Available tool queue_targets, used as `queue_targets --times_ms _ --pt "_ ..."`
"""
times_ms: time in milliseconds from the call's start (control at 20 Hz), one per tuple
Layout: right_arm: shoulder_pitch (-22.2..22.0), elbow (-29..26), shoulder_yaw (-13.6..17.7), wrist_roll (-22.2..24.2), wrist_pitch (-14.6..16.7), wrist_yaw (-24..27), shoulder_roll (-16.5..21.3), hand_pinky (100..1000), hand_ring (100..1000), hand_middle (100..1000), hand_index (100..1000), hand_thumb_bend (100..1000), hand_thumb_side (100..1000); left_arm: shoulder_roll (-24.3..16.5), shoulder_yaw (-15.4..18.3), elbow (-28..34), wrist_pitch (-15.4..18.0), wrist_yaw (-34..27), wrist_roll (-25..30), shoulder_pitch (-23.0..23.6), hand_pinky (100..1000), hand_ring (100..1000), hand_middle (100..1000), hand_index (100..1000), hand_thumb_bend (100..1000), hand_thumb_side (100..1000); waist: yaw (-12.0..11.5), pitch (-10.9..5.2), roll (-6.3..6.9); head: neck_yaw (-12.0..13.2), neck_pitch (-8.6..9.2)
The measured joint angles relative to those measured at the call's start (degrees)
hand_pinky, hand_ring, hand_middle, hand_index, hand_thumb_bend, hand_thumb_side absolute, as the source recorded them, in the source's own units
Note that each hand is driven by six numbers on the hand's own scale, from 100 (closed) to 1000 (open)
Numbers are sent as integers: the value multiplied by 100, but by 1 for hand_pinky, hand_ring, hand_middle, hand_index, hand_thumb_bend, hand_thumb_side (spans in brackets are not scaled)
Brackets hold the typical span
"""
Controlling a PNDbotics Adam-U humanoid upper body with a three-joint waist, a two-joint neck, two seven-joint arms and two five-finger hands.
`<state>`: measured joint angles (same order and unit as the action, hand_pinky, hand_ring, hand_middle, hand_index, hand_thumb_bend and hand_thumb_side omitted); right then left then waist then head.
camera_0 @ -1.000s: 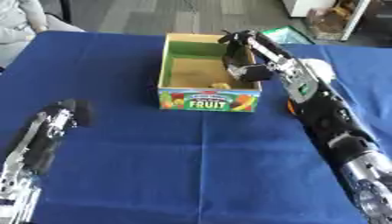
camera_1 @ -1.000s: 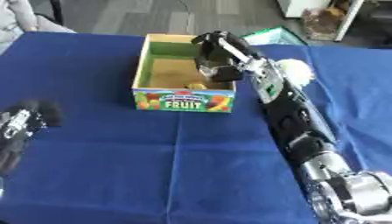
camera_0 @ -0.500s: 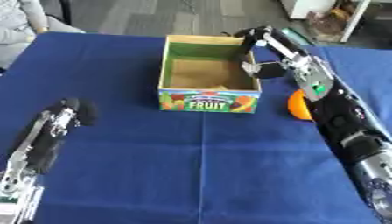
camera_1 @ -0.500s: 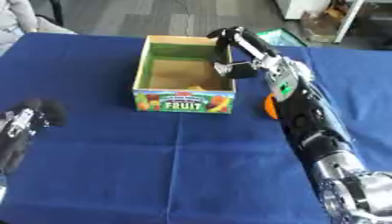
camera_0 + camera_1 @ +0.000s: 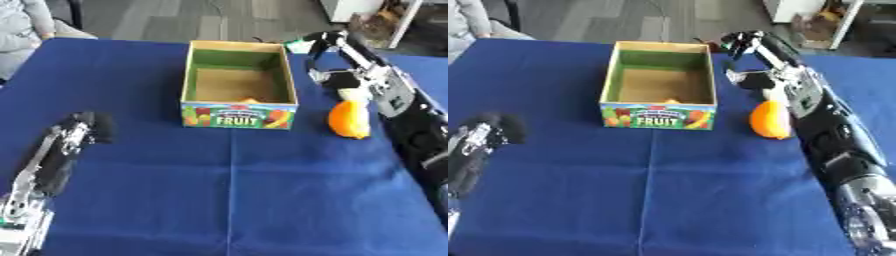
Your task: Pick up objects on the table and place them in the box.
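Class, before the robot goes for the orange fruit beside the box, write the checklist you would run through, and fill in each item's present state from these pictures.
1. Orange fruit on the table to the right of the box, uncovered: ok.
2. Box upright, top open: ok.
3. Room left in the box: ok; only something small and yellow-orange shows at its front wall.
4. Right robot hand free to grasp: ok; it hangs past the box's far right corner, open and empty.
5. Right forearm clear of the fruit: not ok; it lies right beside it.
6. Left robot hand out of the way: ok; it rests at the left.
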<state>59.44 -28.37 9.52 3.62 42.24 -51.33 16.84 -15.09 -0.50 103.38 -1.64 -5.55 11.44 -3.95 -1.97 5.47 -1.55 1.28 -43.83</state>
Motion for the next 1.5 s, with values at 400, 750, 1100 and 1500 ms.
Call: queue_targets --times_ms 400,750,1100,1500 --pt "-118 399 -42 -207 -31 -449 247 854 768 814 894 115 353 0 3 0 0 2 -4 37 677 662 613 691 100 726 62 -15 4 29 0" --pt "-161 635 -87 -238 -21 -772 323 859 776 821 901 120 387 0 17 0 0 4 -5 40 678 663 613 692 100 727 88 -21 6 40 0" --pt "-201 822 -158 -182 -67 -1125 325 856 785 825 909 146 434 0 31 0 0 4 -5 42 679 664 613 693 100 728 89 -22 21 40 0" --pt "-204 970 -201 -160 -96 -1539 354 853 789 823 901 166 451 0 31 0 0 4 -5 46 680 664 613 694 100 729 110 -46 22 39 0"
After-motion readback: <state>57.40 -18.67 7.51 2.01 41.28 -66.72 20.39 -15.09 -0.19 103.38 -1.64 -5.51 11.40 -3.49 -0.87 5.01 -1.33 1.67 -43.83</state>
